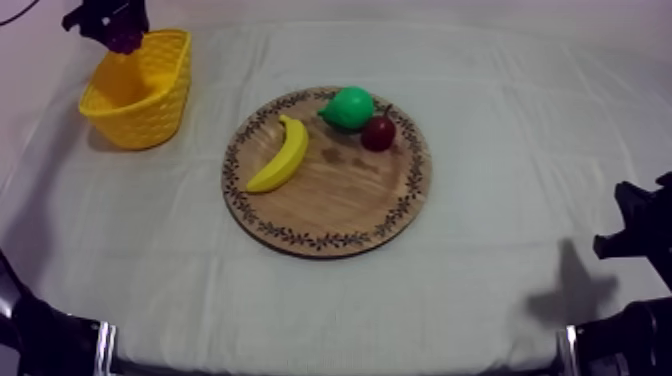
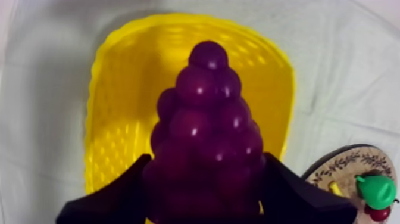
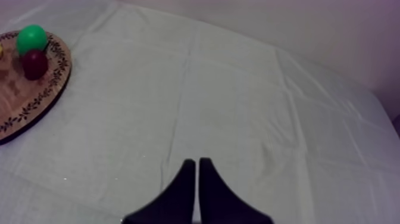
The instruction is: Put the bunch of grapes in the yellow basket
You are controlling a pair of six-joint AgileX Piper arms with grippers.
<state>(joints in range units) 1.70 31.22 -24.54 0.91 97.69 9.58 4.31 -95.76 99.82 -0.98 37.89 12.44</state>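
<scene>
A: Where are the grapes [image 2: 202, 119]?

B: Over the basket [image 2: 113, 119], right above its open mouth, clear of its rim. The left hand [image 2: 206, 179] is clamped on them, one black finger [image 2: 113, 202] at each side of the broad end.

A: Which way do they point?

B: The long axis runs straight out from the hand. The broad end sits in the grip and the narrow tip, a single berry, points away from the hand, into the basket.

A: How do they look?

B: Dark purple, glossy, round berries packed into a cone that tapers to the tip.

A: And the board [image 1: 330, 195]?

B: It lies on the tabletop [image 1: 500, 290], well apart from the basket. It carries a banana [image 1: 282, 155], a pear [image 1: 350, 105] and a small red fruit [image 1: 378, 132]; the pear and the small red fruit are just beside each other.

A: The right hand [image 3: 197, 164]?

B: Far from the basket, beyond the board, over bare cloth. Its fingers lie together as a narrow wedge, with nothing between them.
</scene>
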